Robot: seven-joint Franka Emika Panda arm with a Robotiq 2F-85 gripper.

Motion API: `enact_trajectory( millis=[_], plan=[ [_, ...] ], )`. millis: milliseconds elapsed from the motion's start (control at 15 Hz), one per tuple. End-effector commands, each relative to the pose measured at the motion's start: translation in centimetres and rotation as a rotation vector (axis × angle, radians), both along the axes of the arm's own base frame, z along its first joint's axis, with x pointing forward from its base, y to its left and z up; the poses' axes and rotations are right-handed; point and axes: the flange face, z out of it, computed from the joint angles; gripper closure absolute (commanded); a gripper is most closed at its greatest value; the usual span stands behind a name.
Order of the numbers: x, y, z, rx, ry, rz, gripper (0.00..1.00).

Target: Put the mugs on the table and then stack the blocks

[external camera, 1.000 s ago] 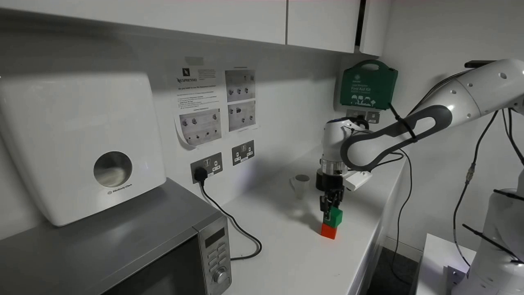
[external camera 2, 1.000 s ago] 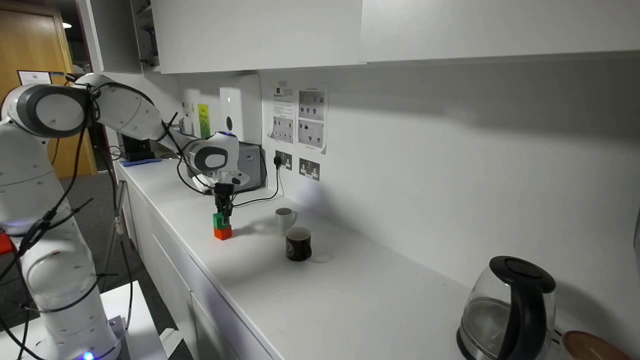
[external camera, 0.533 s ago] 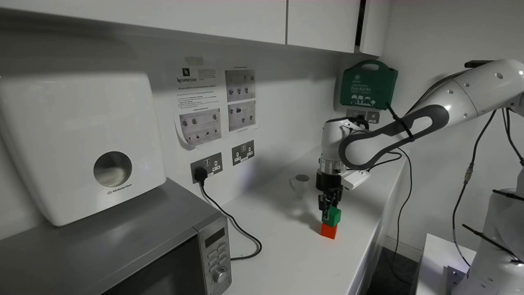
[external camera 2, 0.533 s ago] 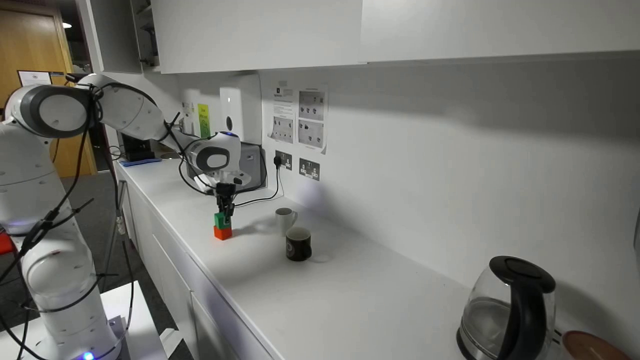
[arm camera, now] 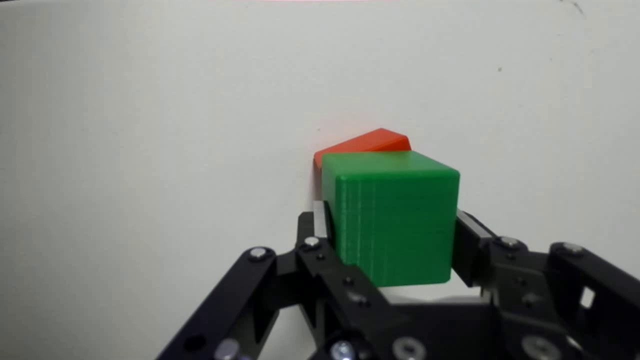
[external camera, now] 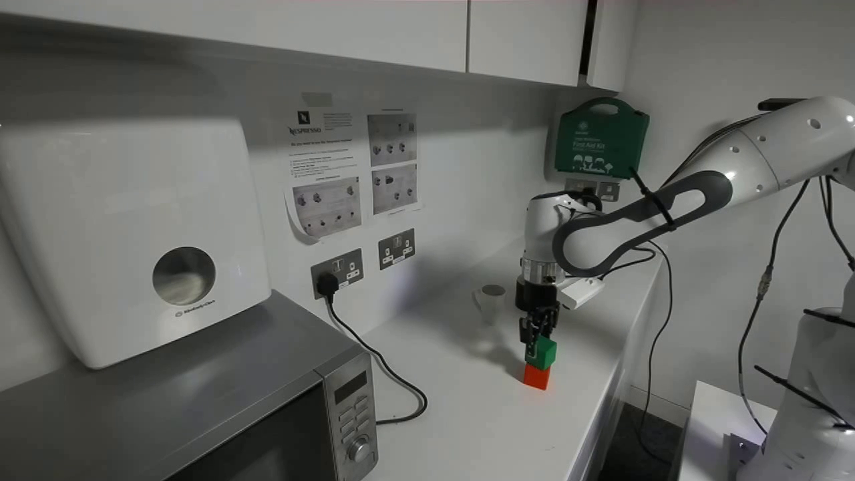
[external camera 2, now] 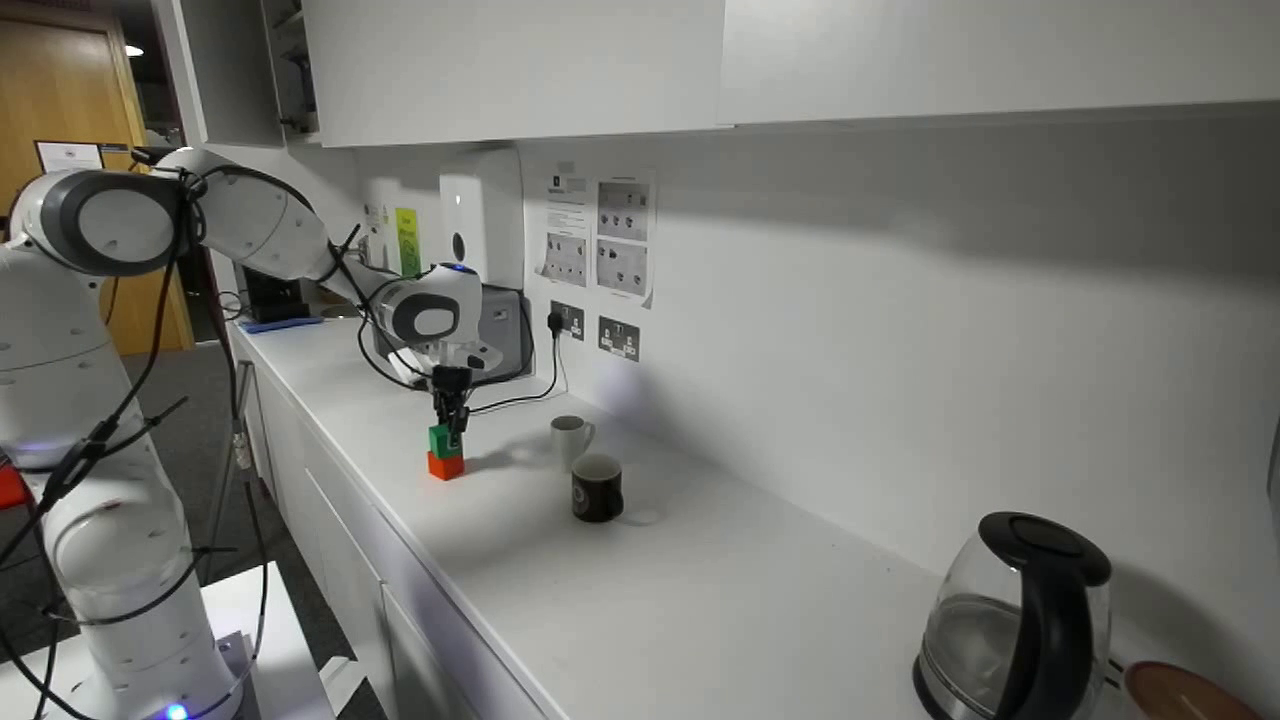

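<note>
My gripper (arm camera: 392, 212) is shut on the green block (arm camera: 397, 230), with a finger on each side of it. In both exterior views the green block (external camera: 542, 353) (external camera 2: 440, 441) is directly above the red block (external camera: 536, 377) (external camera 2: 446, 466); any small gap is too fine to tell. In the wrist view the red block (arm camera: 362, 142) is mostly hidden under the green one and turned relative to it. The red block rests on the white table (external camera 2: 700, 600). The pale mug (external camera 2: 569, 437) and the dark mug (external camera 2: 597, 490) stand upright on the table; the pale mug (external camera: 491, 306) also shows nearer the wall.
A grey microwave (external camera: 267, 394) with a white dispenser (external camera: 133, 234) on it stands on the counter. A black cable (external camera: 401, 384) runs from the wall socket onto the counter. A glass kettle (external camera 2: 1020, 610) stands at the near end in exterior view 2. White cupboards (external camera 2: 520, 70) hang above.
My gripper and the green block have shifted very slightly toward the wall over the red block since one second ago. Nothing visibly differs over the last half second.
</note>
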Motion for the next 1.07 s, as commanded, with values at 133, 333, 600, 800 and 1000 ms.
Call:
enact_trajectory(
  millis=[133,333,600,800,1000],
  plan=[
    [0.52,-0.29,-0.07,0.020,0.015,0.002,0.68],
    [0.33,-0.12,-0.06,0.020,0.014,0.005,0.68],
    [-0.08,0.07,0.25,0.026,0.008,0.009,0.68],
    [-0.10,0.15,0.20,0.024,0.010,0.008,0.68],
    [-0.18,0.13,0.18,0.023,0.010,0.009,0.68]
  ],
)
